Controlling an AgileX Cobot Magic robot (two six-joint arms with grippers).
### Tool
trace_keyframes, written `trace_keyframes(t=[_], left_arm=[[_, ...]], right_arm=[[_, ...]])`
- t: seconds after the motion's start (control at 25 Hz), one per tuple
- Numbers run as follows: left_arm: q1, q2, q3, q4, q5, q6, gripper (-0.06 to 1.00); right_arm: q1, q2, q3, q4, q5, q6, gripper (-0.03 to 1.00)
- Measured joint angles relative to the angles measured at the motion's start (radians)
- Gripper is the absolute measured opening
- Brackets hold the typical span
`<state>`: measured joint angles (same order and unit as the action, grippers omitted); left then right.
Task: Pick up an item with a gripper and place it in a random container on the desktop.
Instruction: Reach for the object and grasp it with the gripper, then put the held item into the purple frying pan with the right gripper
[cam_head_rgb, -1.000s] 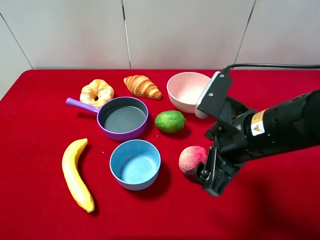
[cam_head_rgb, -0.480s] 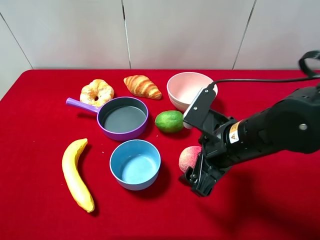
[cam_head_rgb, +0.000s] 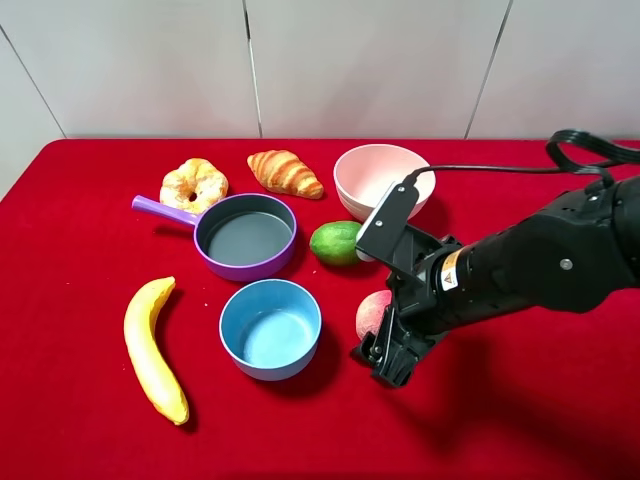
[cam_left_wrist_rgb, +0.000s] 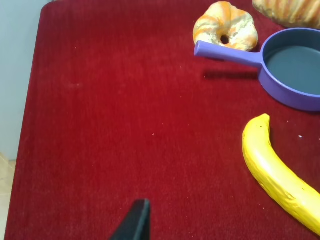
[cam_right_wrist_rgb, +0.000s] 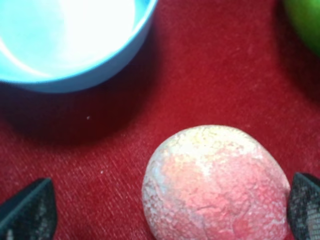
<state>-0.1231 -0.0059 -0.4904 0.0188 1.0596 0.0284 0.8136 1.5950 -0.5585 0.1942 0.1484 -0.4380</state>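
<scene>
Peach (cam_head_rgb: 371, 313) sits on the red desktop (cam_head_rgb: 80, 270), right between the 2 fingers of your right gripper (cam_head_rgb: 384, 348), not lifted. The jaws are spread wide and straddle the fruit. In the right wrist view 1 finger (cam_right_wrist_rgb: 27, 212) stands clear of it with bare cloth between. The other finger (cam_right_wrist_rgb: 304, 206) is just beside the skin, can't tell if it touches. From the high camera your black arm (cam_head_rgb: 540, 265) reaches in from the right and covers the peach's right half, so only its left side shows. Just left of the peach, near but apart, is the blue bowl (cam_head_rgb: 270, 328); its rim also shows in the right wrist view. Behind the peach lies the lime (cam_head_rgb: 335, 242), close by the arm's camera mount. Farther back is the pink bowl (cam_head_rgb: 378, 178), partly hidden by that mount. Behind the blue bowl and left of the lime you have the purple pan (cam_head_rgb: 284, 245), grey inside, its handle pointing left. A ring-shaped pastry (cam_head_rgb: 194, 185) sits just behind the handle, with a croissant (cam_head_rgb: 286, 173) to its right. Left of the blue bowl, well apart from the peach, lies the banana (cam_head_rgb: 152, 350). Your left gripper (cam_left_wrist_rgb: 135, 229) shows only 1 dark fingertip over bare cloth, so can't tell if it's spread or pressed together.
</scene>
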Motion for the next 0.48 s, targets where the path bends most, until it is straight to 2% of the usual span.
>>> trace_keyframes(t=[0.28, 0.48], left_arm=[[0.000, 0.000, 0.000, 0.000, 0.000, 0.000, 0.99], [0.000, 0.000, 0.000, 0.000, 0.000, 0.000, 0.99]], right_arm=[[0.000, 0.025, -0.001, -0.008, -0.035, 0.000, 0.69], [0.000, 0.069, -0.005, -0.013, -0.098, 0.000, 0.69]])
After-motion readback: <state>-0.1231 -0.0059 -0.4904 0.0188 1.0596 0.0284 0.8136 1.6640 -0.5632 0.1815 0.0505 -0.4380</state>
